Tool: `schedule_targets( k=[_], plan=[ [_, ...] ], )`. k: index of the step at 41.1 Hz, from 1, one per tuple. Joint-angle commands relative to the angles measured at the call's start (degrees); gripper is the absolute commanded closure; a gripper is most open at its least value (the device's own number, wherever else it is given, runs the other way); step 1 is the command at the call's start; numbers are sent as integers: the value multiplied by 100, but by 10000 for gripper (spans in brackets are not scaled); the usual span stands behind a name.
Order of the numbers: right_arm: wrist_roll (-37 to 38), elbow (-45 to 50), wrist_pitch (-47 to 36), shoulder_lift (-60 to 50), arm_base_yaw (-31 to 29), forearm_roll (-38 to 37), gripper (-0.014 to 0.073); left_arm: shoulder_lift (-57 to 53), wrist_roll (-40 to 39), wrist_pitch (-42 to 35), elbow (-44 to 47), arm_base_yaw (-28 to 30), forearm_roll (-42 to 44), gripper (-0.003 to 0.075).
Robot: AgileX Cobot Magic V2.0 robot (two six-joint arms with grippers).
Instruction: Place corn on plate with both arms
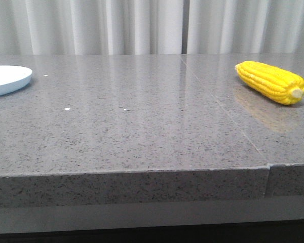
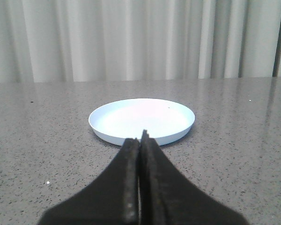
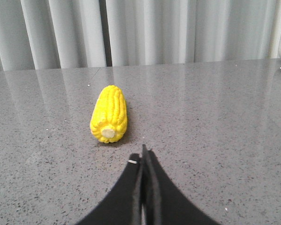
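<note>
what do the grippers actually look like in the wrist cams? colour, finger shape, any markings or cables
Both look alike: matte black, two thick fingers widening toward the base and tapering to a narrow tip. The left gripper has rough-textured inner edges. The right gripper has a small white fleck near one fingertip. No cables, labels or arm links are visible; the front view shows neither arm.

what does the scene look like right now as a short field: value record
corn: yellow cob lying on its side at the table's right, pale stub end toward the camera, untouched
plate: white plate at the table's far left, nothing on it
left gripper: jaws shut, holding nothing, facing the plate
right gripper: jaws shut, holding nothing, short of the corn
table: grey speckled stone
backdrop: pale curtain
task state: corn not yet on plate
</note>
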Motion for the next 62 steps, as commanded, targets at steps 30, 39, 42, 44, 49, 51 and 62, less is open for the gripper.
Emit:
schedule_targets(
  k=[30,39,42,44,49,51,62],
  plan=[
    [-41,-101,-728,-70,-26,-6,662,-118,-65,-864,-2,-52,0,740],
    [-41,-904,-135,-70,-26,-6,662,-108,-65,-760,-744,-55,0,740],
    [-41,-1319,270,-30,-26,-6,662,-60,-65,-547,-1181,-55,0,740],
    [-41,-1626,554,48,-26,-6,662,32,-65,-398,-1561,-55,0,740],
    [-41,-2488,1106,494,-26,-6,662,468,-65,317,-2476,-55,0,741],
    [-41,-2839,1332,736,-26,-6,662,696,-65,651,-2871,-55,0,740],
    [-46,-4441,2812,2394,-26,-6,662,2154,0,1947,-4330,-55,0,740]
  ],
)
